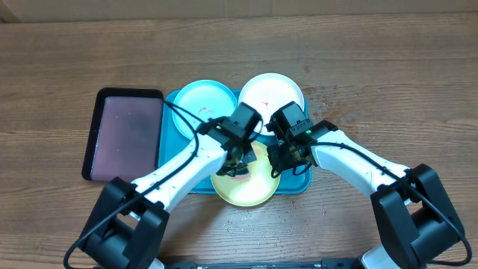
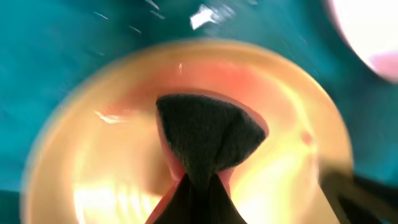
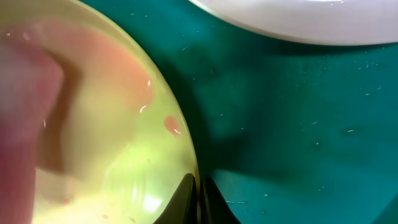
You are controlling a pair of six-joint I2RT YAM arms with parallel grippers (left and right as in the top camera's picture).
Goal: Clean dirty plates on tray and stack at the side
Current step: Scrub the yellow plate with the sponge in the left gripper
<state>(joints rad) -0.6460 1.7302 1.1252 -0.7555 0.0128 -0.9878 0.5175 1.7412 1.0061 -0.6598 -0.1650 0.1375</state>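
We see a wood-grain table carrying the glossy turquoise tray, rounded at its corners. The round cyan plate and white plate sit along its far edge. The smooth yellow-green plate overlaps its near rim. Over that plate our left gripper pinches a dark fuzzy pad, wedge-shaped. Our right gripper nips the plate's thin rim.

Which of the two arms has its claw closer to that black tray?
Left. The left gripper, holding a sponge, sits over the yellow-green plate, nearer the black tray; the right gripper grips that plate's opposite edge, farther off.
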